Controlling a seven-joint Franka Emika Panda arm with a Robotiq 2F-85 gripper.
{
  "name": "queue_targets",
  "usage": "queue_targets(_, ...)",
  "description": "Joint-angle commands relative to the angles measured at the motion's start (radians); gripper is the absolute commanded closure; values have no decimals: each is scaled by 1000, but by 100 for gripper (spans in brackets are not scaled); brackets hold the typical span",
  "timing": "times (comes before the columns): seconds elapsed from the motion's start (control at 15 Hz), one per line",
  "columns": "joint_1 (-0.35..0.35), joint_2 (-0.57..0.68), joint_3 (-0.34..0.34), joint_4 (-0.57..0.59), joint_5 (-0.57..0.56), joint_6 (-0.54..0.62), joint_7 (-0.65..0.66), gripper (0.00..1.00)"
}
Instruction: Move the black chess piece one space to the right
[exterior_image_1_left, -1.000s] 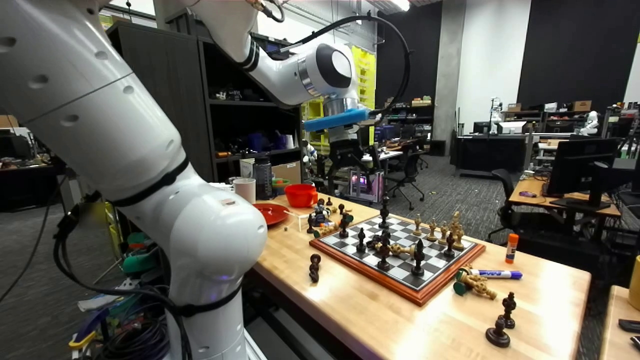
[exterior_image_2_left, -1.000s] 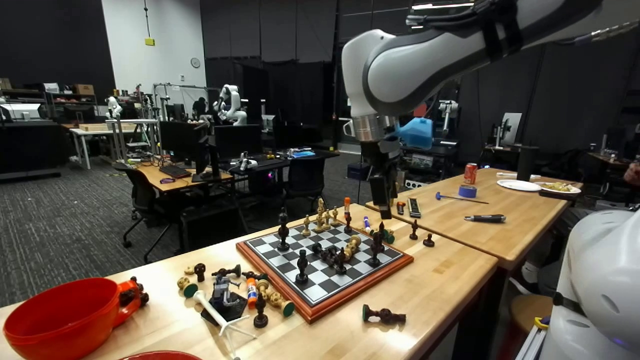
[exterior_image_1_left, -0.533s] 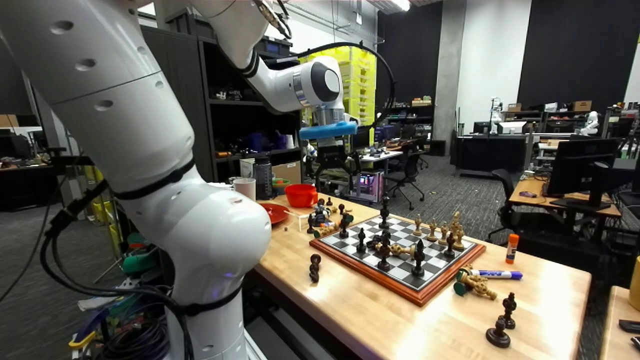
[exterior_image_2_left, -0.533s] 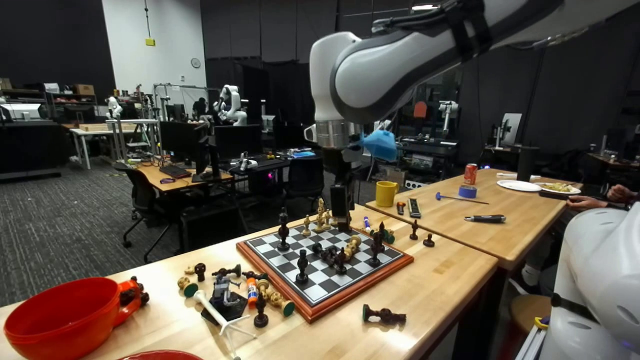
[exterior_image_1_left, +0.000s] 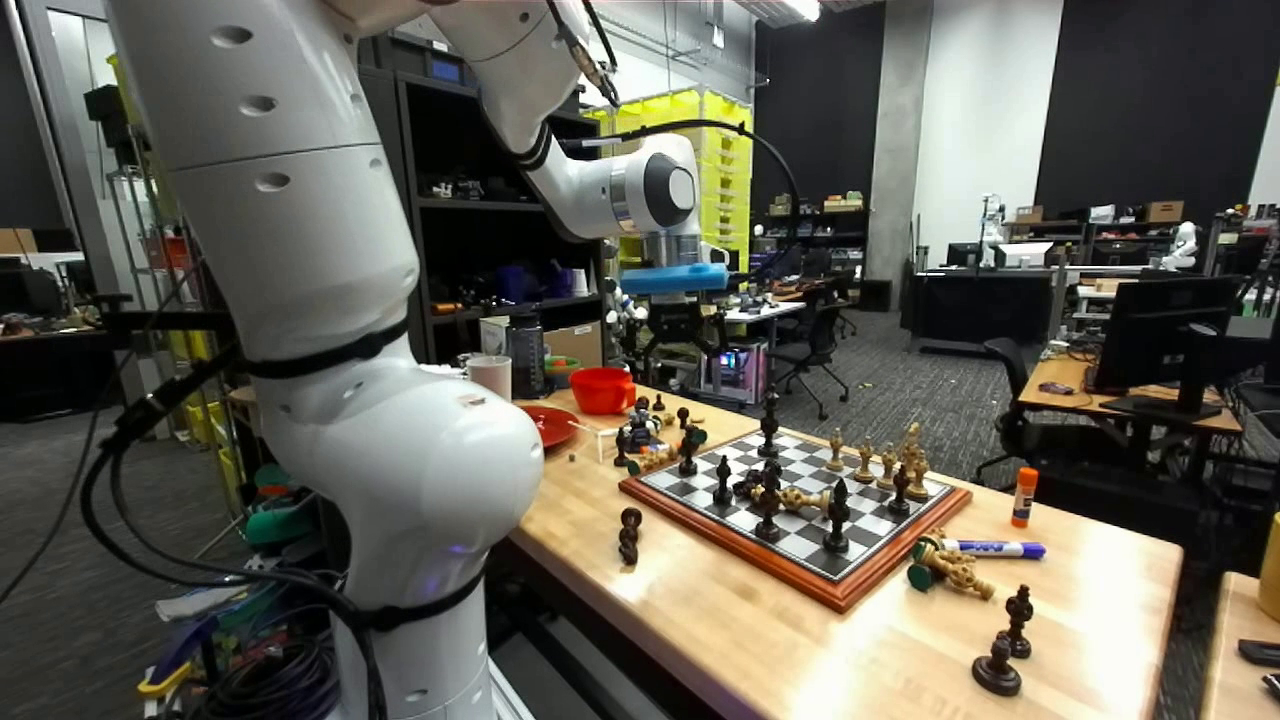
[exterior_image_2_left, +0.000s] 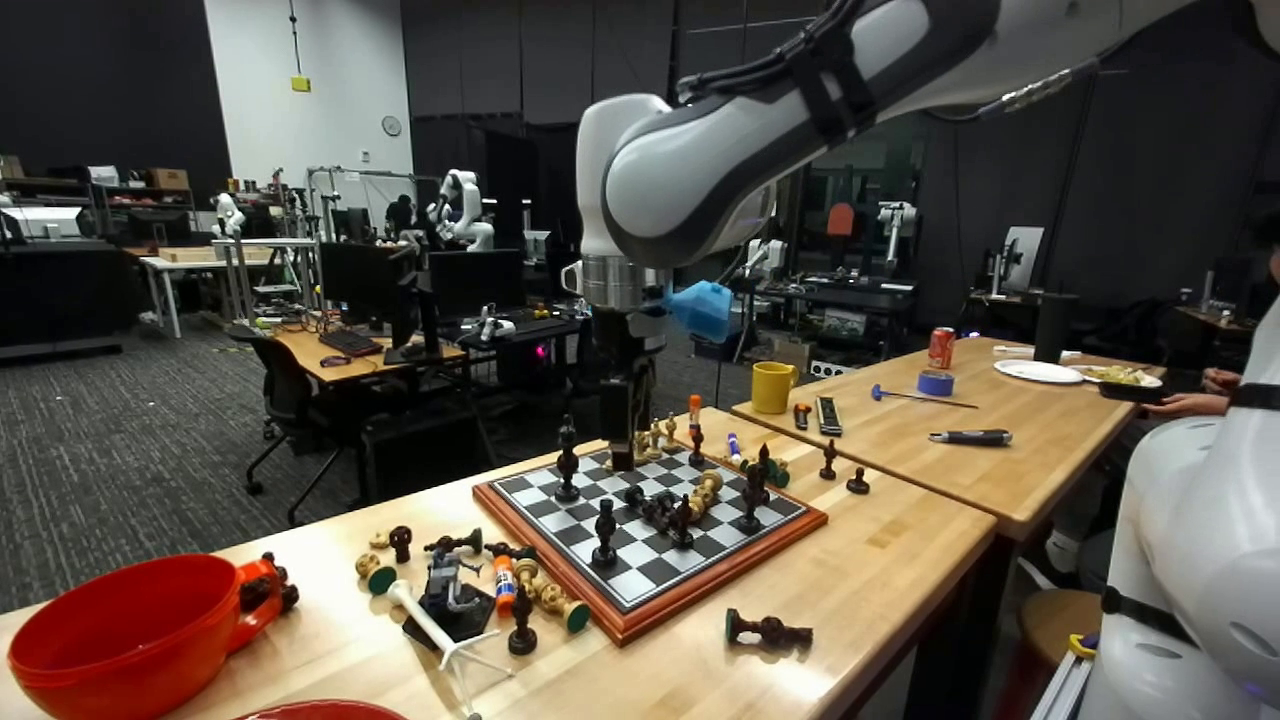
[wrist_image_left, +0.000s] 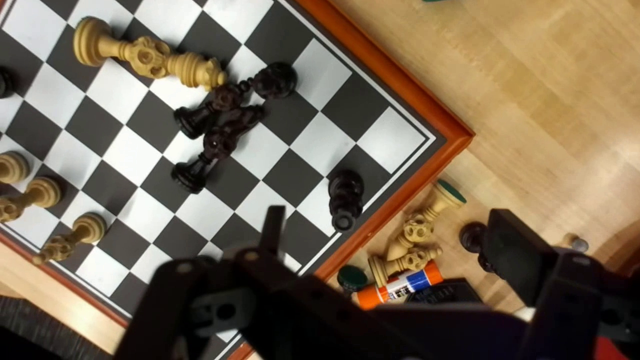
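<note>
Wrist view catches the end effector with its fingers well apart and nothing gripped, the gap lying across one edge of the chessboard. Which black chess piece is wanted, the sentence leaves unsaid; the likeliest is the upright one near that edge, which shows between the fingertips. Choosing wrongly is thus the first hazard, since other dark pieces stand on the board too, and "right" depends on whose side counts. A straight descent from here could set a finger on the wooden rim, or into the glue stick and toppled pale pieces beside it on the counter. In an exterior view a tall dark piece looks near the fingers, though depth is hard to judge; a sideways swing might knock it over. The target seems slender, so an off-centre squeeze would probably tip it, and fallen dark pieces further in could be nudged by an overshooting reach.
</note>
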Motion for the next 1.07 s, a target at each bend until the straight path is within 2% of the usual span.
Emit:
queue_targets(0.0, -15, 11, 13, 9, 3, 0, -2, 0)
queue_targets(0.4, -20, 55, 14, 18, -2, 20, -3, 0)
queue_targets(1.0, -30, 166, 13, 26, 53, 108, -53, 0)
